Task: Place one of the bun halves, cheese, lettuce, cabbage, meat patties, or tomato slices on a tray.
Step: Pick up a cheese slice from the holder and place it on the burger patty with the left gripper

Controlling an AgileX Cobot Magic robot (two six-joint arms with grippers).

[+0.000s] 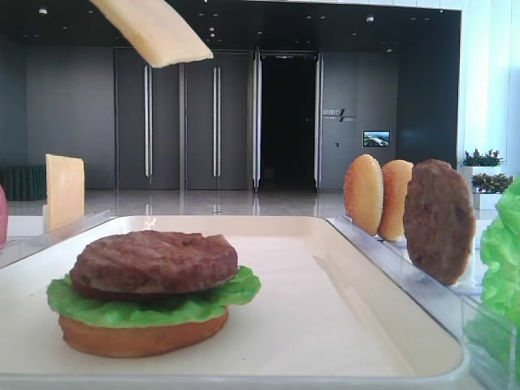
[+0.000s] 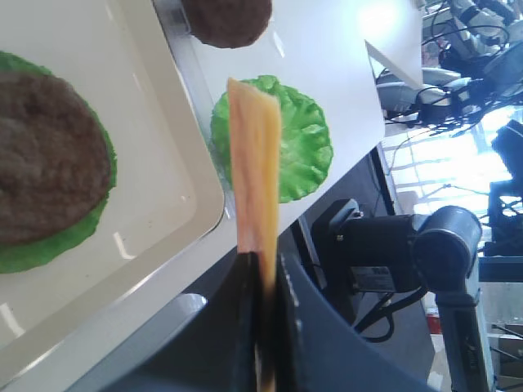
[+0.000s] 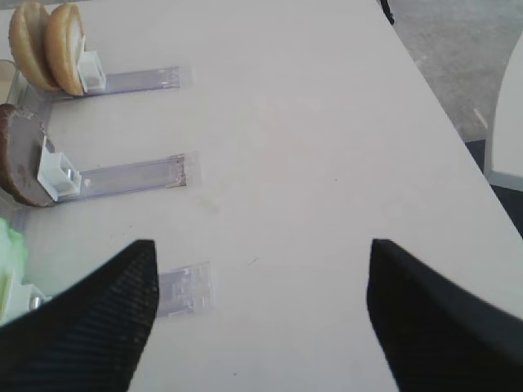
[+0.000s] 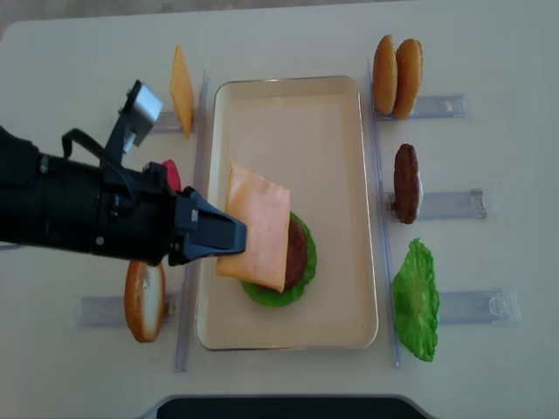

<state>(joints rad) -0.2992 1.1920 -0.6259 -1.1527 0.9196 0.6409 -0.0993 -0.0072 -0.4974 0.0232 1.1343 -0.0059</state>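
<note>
The left gripper (image 4: 223, 237) is clamped on one edge of the cheese (image 4: 256, 227), holding it tilted above and left of the patty (image 4: 297, 253) mid-frame on the tray (image 4: 288, 96) (not yet squarely over it). The right gripper (image 3: 261, 310) stands apart, idle.

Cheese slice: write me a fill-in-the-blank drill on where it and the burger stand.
1. The left gripper is shut on the ____.
2. On the tray, the patty lies on the ____.
3. The bun half lies ____ the lettuce.
4. The right gripper is ____.

Missing: cheese; lettuce; under; open
</note>
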